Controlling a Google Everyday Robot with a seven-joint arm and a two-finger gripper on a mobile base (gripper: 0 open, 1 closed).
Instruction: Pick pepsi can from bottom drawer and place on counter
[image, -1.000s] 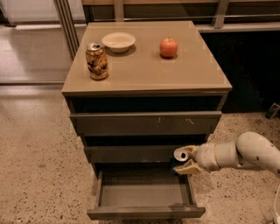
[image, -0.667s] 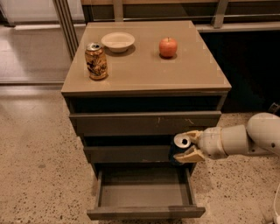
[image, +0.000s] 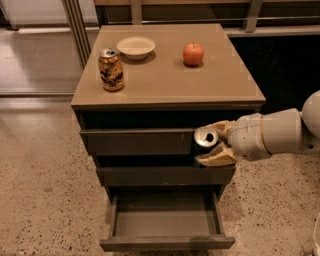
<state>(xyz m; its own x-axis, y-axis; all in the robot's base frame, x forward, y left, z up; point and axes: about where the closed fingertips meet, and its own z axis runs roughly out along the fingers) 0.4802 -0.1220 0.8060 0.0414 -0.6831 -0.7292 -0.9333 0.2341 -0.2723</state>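
1. Compared with a second ago, the small, near-black, silver-topped pepsi can (image: 206, 136) has risen. It was low, in front of the middle drawer's face, and it is now level with the grey-brown top drawer front (image: 137, 142), at that front's right end.
2. The cream-coloured two-finger hand (image: 209, 143) and the white arm (image: 280, 132) have climbed with it. The forearm now sits higher along the right side than before.
3. The grey-brown, tray-like bottom drawer (image: 166, 243) stays pulled out. On the glossy tan worktop (image: 210, 85), the gold-brown patterned can (image: 111, 69), the shallow white bowl (image: 136, 47) and the red apple (image: 193, 53) have not shifted.
4. The pepsi can is roughly upright, with its silver top and pull-tab opening turned toward the camera and slightly left. Its long axis seems to run mostly up and down, but the dark body blends into the dark fronts, so the exact tilt is hard to judge.
5. The hand is clamped on the pepsi can, with one finger on the far side of the body and the other on the near side.
6. The forearm reaches in from the right edge, close to level and pointing left, and the wrist is in front of the cabinet's right front corner.
7. The pepsi can hangs in the air above the bottom drawer, just below the worktop's front edge and not resting on it.
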